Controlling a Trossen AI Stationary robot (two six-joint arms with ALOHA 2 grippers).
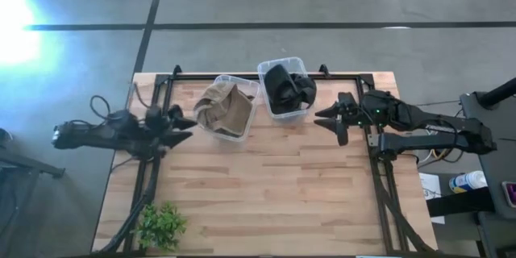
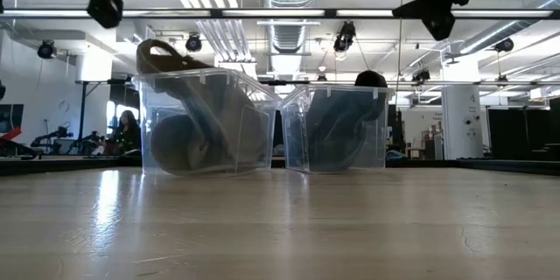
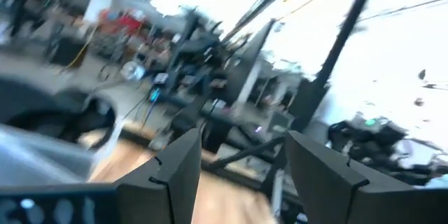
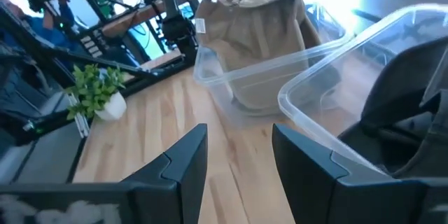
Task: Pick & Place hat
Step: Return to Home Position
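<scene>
A tan hat (image 1: 226,109) fills the left clear bin (image 1: 232,135), its brim sticking above the rim (image 2: 166,52); the right wrist view shows the tan hat (image 4: 255,21) too. A black hat (image 1: 289,89) sits in the right clear bin (image 1: 271,68), its crown above the rim (image 2: 370,79). Both bins stand at the table's far middle. My left gripper (image 1: 187,127) hovers open, left of the tan hat's bin. My right gripper (image 1: 326,118) hovers open, right of the black hat's bin; its fingers (image 4: 189,157) point at the bins. Both are raised above the table (image 2: 105,4) (image 2: 437,13).
A small potted plant (image 1: 161,226) stands at the table's near left corner. Black frame rails (image 1: 379,177) run along the table's sides and far edge. Bare wood (image 1: 274,193) spreads from the bins to the near edge. Clutter (image 1: 468,181) sits off the right side.
</scene>
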